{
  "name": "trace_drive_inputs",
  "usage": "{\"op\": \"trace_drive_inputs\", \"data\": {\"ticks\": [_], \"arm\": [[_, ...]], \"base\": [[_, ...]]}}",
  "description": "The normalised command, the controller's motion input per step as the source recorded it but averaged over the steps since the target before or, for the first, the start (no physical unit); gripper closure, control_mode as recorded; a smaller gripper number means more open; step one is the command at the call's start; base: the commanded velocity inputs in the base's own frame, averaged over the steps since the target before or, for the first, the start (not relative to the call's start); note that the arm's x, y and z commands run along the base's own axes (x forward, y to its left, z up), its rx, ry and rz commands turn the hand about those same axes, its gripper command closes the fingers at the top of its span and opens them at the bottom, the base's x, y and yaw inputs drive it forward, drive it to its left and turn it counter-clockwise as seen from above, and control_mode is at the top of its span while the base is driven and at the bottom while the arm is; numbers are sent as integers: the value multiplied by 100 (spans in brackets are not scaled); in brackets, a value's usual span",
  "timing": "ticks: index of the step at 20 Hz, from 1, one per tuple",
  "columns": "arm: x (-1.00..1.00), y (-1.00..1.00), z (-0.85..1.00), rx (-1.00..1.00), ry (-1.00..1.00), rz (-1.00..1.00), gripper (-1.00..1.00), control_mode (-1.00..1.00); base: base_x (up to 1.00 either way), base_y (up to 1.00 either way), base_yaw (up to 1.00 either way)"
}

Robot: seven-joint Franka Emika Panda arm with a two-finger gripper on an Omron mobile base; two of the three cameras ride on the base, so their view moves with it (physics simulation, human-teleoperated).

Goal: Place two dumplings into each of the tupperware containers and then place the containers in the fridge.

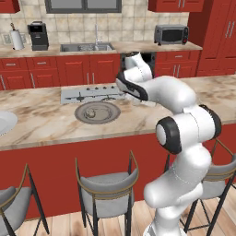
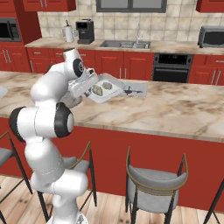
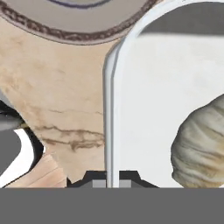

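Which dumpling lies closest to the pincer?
The dumpling at the held end of the tupperware container, next to the pincer; the other dumpling lies farther along it.

Hand view — dumpling [image 3: 201, 146] cut off by the right edge; container [image 3: 131, 109] runs past the top and right edges. Grey plate [image 3: 74, 19] cropped at top. Left base view — arm hides the container almost wholly.

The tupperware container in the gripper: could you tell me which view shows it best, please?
Right base view: the tupperware container shows whole, tilted, two dumplings inside. Hand view gives its rim close up; left base view barely shows it.
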Motion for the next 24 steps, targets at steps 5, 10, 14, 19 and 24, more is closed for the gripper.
{"op": "trace_drive_inputs", "data": {"ticks": [5, 10, 14, 19, 24], "arm": [[-85, -11, 3, -4, 0, 54, 100, -100], [-64, 0, 6, -10, 3, 48, 100, -100], [-32, 10, 5, -20, 7, 26, 100, -100], [-19, -3, 18, -11, 3, 1, 100, -100], [-5, -26, 17, 0, 7, -15, 100, -100]], "base": [[0, 0, 0], [0, 0, 0], [0, 0, 0], [0, 0, 0], [0, 0, 0]]}}
